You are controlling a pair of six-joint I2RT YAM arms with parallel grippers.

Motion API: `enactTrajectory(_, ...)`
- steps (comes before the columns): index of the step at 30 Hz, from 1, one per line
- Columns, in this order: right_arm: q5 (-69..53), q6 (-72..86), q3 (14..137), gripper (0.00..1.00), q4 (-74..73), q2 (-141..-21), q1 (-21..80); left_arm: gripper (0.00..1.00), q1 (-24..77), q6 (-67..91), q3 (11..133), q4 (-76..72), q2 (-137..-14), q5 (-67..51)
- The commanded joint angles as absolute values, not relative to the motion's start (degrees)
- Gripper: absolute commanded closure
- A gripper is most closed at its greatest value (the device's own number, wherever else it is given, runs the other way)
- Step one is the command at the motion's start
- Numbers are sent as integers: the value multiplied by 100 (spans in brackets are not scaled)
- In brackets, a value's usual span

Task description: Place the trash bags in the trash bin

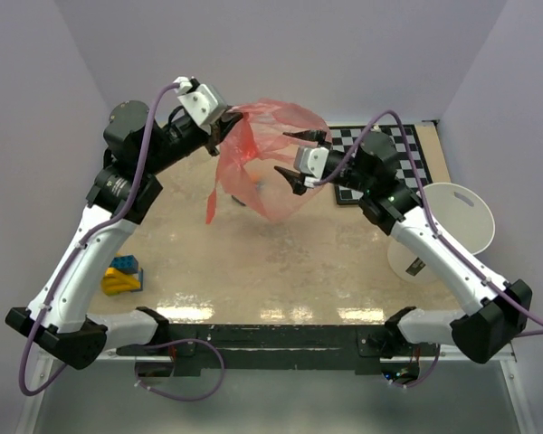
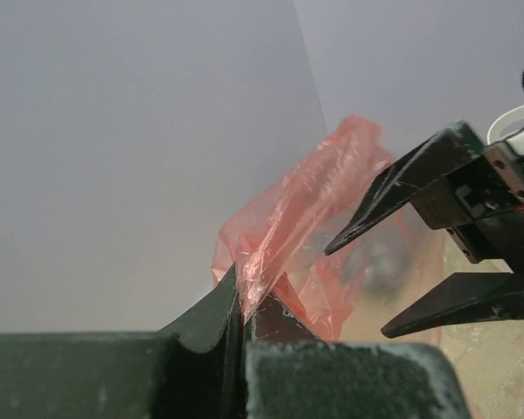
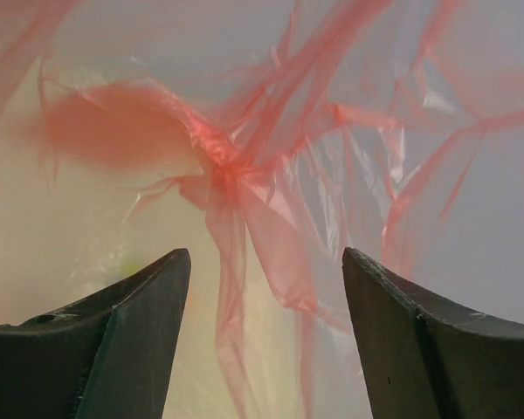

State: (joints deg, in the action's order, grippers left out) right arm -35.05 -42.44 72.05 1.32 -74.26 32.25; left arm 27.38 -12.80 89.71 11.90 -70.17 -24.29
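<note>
The trash bag (image 1: 258,172), thin translucent red-pink film, hangs in the air over the far middle of the table. My left gripper (image 1: 224,125) is shut on its upper left edge; in the left wrist view the film (image 2: 297,223) is pinched between the closed jaws (image 2: 243,304). My right gripper (image 1: 287,155) stands open against the bag's right side, with loose folds (image 3: 236,175) hanging between its spread fingertips (image 3: 265,255) and nothing clamped. The left wrist view shows that gripper (image 2: 356,292) too. The white trash bin (image 1: 457,221) sits at the right table edge, partly behind the right arm.
A black-and-white checkerboard (image 1: 409,149) lies at the back right, partly under the right arm. Yellow and blue toy blocks (image 1: 122,276) sit near the left edge by the left arm. Purple-grey walls close in the back and both sides.
</note>
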Motion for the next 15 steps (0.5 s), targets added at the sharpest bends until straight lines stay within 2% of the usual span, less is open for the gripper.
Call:
enactTrajectory(1, -3226, -5000, 6856, 25, 1423, -6952, 3462, 100, 2698, -1327, 9483, 1450, -7137, -2566)
enactTrajectory(6, -2629, -5448, 6522, 23, 2003, -7136, 3884, 100, 2698, -1415, 9878, 1670, -7312, -2707)
enactTrajectory(10, -1891, -5686, 6539, 31, 2303, -7549, 4218, 100, 2698, -1555, 10072, 1854, -7356, -2733)
enactTrajectory(12, -1688, -5739, 6644, 42, 2233, -7707, 4228, 100, 2698, -1626, 10125, 1942, -7348, -2690)
enactTrajectory(14, -1390, -5748, 6688, 65, 2154, -7831, 4236, 100, 2698, -1696, 10160, 2030, -7330, -2637)
enactTrajectory(15, -1232, -5774, 6706, 73, 2092, -7883, 4236, 100, 2698, -1748, 10160, 2074, -7321, -2602)
